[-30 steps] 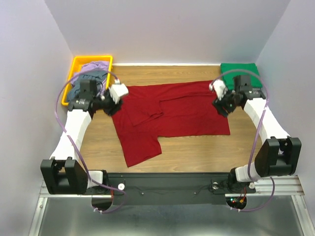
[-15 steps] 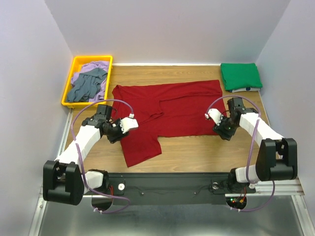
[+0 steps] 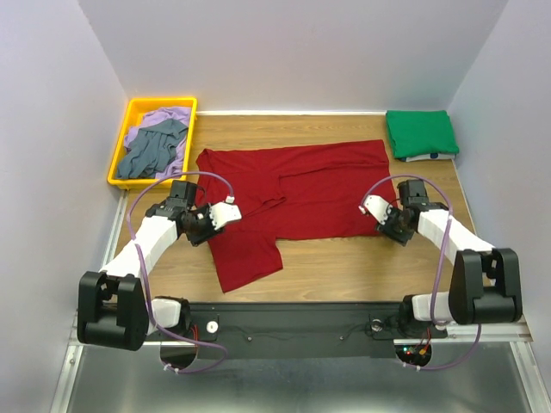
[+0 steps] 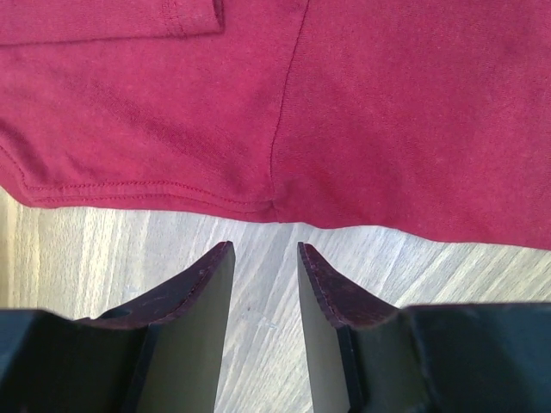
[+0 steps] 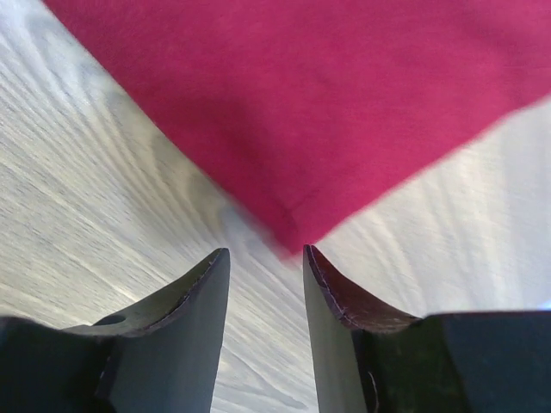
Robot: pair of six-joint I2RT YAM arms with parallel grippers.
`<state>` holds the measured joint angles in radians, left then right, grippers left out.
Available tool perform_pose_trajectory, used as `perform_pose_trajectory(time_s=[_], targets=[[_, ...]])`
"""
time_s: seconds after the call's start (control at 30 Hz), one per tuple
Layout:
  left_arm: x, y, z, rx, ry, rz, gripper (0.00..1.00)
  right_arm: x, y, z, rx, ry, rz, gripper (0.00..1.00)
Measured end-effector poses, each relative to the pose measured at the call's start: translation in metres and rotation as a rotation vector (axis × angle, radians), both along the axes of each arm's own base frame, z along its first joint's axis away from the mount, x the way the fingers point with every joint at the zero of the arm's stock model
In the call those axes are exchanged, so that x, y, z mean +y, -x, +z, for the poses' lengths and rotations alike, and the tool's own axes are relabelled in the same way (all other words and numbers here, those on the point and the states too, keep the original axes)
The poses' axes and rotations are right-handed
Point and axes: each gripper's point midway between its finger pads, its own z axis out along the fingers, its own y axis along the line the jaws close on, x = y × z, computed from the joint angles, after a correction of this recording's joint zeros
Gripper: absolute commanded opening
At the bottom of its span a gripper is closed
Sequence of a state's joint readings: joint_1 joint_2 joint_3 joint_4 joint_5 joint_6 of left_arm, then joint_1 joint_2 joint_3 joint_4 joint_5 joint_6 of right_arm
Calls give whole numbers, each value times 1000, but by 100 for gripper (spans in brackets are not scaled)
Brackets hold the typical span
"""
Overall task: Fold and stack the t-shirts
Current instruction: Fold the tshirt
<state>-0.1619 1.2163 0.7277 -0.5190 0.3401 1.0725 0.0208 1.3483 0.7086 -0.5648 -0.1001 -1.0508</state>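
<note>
A wooden worktop (image 3: 344,258) sits between pale, bare walls. Across its middle lies the dark red t-shirt (image 3: 301,194), flat but uneven: one sleeve is turned in over the chest and the other trails toward the near edge. It looks only partly folded.

At the far right corner a green t-shirt (image 3: 420,133) rests as a neat square, likely the start of the stack. The yellow tray (image 3: 162,101) at the far left holds the lavender t-shirt (image 3: 164,115) and the grey-blue t-shirt (image 3: 146,153), both crumpled and yet to be handled.

The left arm (image 3: 151,232) reaches in low. The left jaws are narrowly parted and empty over bare wood, aimed at the stitched neckline (image 4: 172,185) where a shoulder seam meets it. The right arm (image 3: 443,225) mirrors it. The right jaws are also narrowly parted and hold nothing, aimed at the near right corner (image 5: 288,228) of the red cloth.

Both seem placed to pinch one edge at two points, so the cloth can lift evenly for the next fold.
</note>
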Motion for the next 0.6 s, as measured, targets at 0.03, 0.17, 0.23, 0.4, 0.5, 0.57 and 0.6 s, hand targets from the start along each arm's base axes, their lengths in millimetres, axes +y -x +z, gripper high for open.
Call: perform_pose_trajectory(time_s=[0.03, 0.17, 0.23, 0.4, 0.5, 0.57, 0.6], targets=[[0, 0, 0, 0, -1, 0, 46, 0, -2, 6, -24, 0, 0, 45], [0, 0, -1, 4, -1, -1, 45, 1, -9, 18, -75, -2, 6, 45], [0, -1, -3, 14, -3, 0, 45, 1, -10, 16, -70, -2, 11, 45], [0, -3, -8, 31, -5, 1, 46, 2, -6, -1, -2, -5, 33, 45], [0, -3, -9, 33, -5, 4, 47, 2, -5, -4, 9, -1, 47, 40], [-1, -4, -10, 34, -4, 7, 47, 2, -4, -7, 20, 1, 53, 33], [-1, -4, -11, 36, -4, 6, 47, 2, -4, -8, 21, 2, 55, 25]])
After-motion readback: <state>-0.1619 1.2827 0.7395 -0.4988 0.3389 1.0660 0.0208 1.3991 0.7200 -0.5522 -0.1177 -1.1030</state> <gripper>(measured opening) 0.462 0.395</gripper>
